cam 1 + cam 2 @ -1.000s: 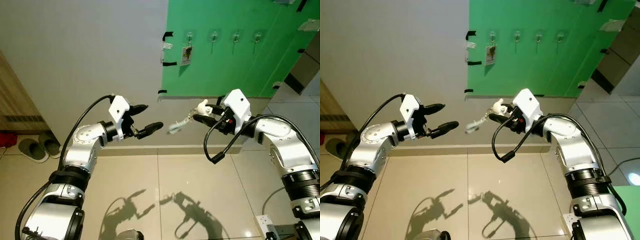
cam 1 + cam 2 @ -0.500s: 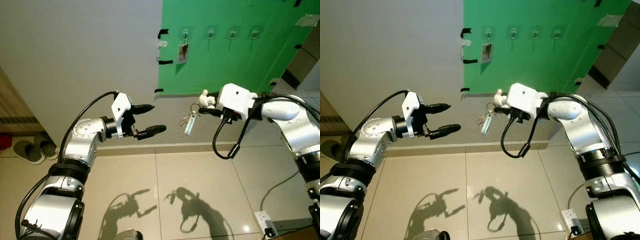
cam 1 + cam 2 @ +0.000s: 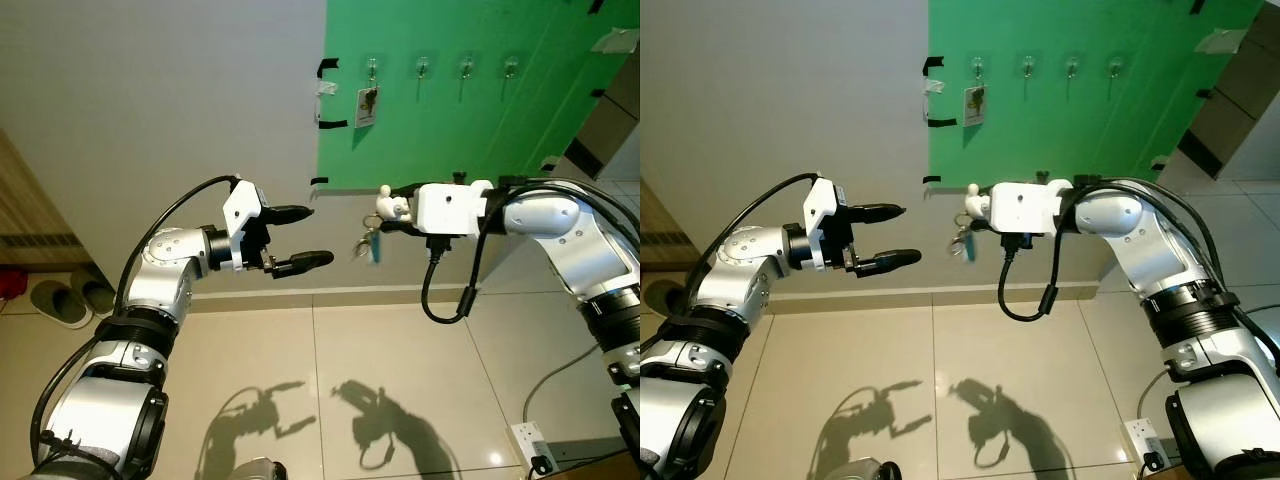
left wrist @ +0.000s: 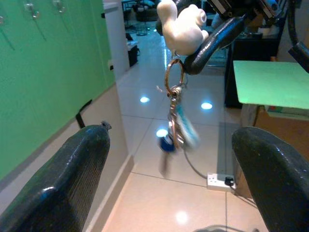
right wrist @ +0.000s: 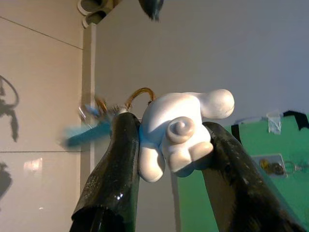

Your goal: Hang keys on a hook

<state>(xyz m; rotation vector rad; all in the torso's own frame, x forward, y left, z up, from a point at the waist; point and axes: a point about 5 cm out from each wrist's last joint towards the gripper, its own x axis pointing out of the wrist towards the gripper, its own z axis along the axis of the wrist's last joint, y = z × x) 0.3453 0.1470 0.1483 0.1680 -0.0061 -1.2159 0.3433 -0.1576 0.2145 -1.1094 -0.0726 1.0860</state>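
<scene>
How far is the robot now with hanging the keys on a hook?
Done: the right tool is shut on the white figure of the keys, which dangle in the air. In hand: carrying them before the green board. Left: bring the ring onto a free hook. The left tool is open, holding nothing.

Legible text, labels, brands, numbers, signs: none can be read. A small tag [image 3: 365,106] is hung on the green panel [image 3: 480,120], upper centre of the head views; any print on it is too small to be made out. No markings are discerned on the arm housings.
</scene>
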